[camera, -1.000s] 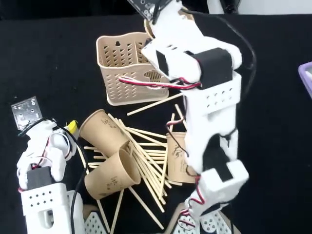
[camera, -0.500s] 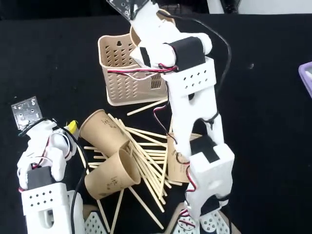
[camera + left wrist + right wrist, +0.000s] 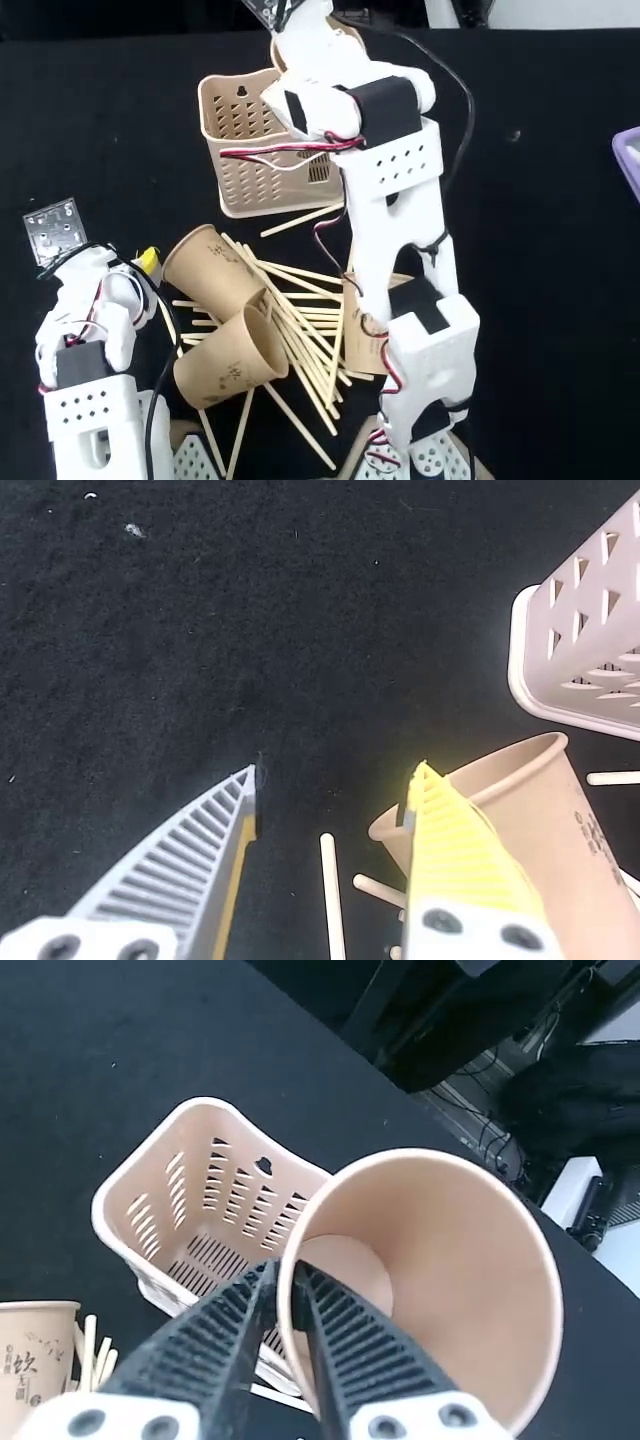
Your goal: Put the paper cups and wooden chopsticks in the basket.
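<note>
Right wrist view: right jaws pinched shut on the rim of the held cup (image 3: 430, 1260), its mouth toward the camera. The basket (image 3: 190, 1200) stands upright below it on the black surface (image 3: 80, 1060).

Left wrist view: left jaws spread wide with nothing between them. A lying cup (image 3: 540, 800) is just beside one jaw.

High view: the lying cup and a second cup (image 3: 230, 360) rest among scattered chopsticks (image 3: 300, 315), near the basket.
</note>
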